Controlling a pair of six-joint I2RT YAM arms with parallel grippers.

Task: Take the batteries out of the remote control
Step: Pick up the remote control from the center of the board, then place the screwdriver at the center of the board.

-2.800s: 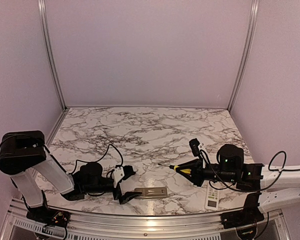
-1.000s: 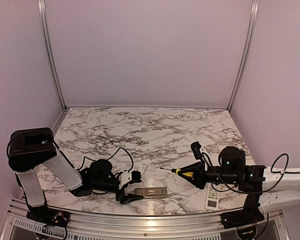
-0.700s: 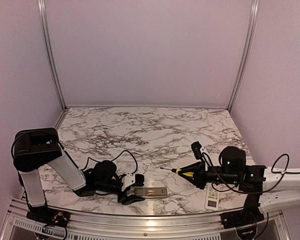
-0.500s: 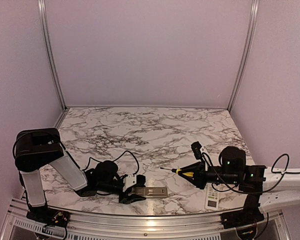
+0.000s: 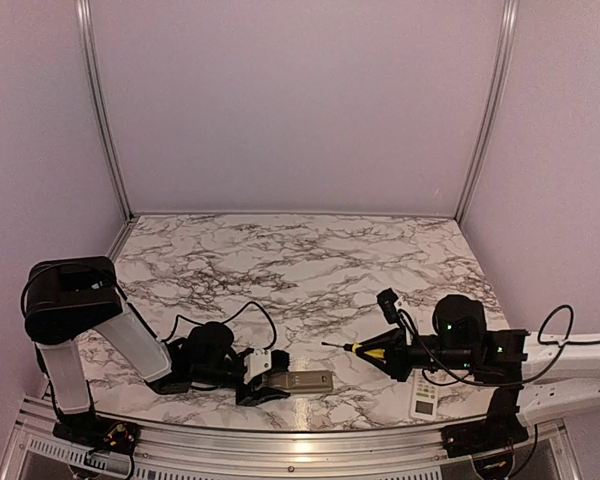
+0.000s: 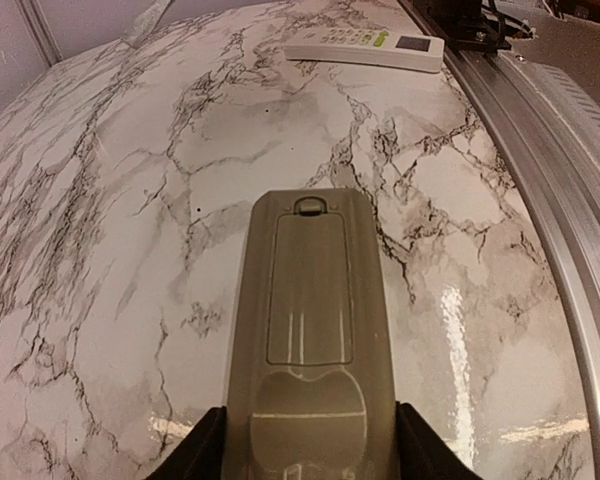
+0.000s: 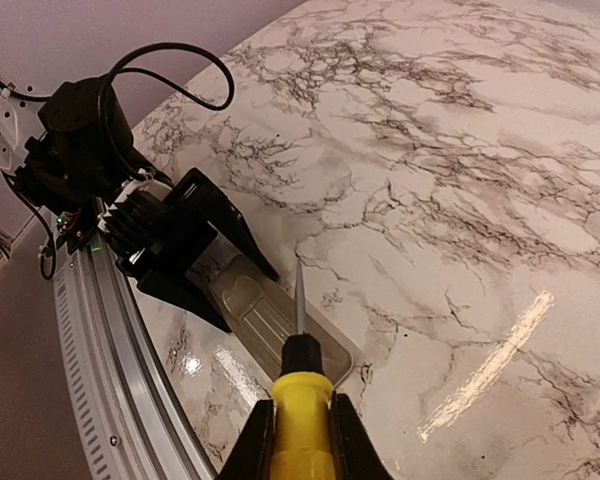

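A grey remote control (image 5: 302, 381) lies face down near the table's front edge, its battery cover (image 6: 309, 288) closed; it also shows in the right wrist view (image 7: 270, 320). My left gripper (image 5: 265, 377) is shut on the remote's near end, a finger (image 6: 195, 460) on each side. My right gripper (image 7: 300, 440) is shut on a yellow-handled screwdriver (image 7: 301, 400), also in the top view (image 5: 365, 347), whose tip points at the remote from above and to the right. No batteries are in view.
A white remote (image 5: 424, 397) lies at the front right under my right arm; it also shows in the left wrist view (image 6: 365, 47). The aluminium rail (image 6: 540, 130) runs along the table's front edge. Cables (image 5: 245, 310) trail behind my left arm.
My left gripper has come down to the table and closed on the grey remote's end. My right gripper has barely moved with the screwdriver.
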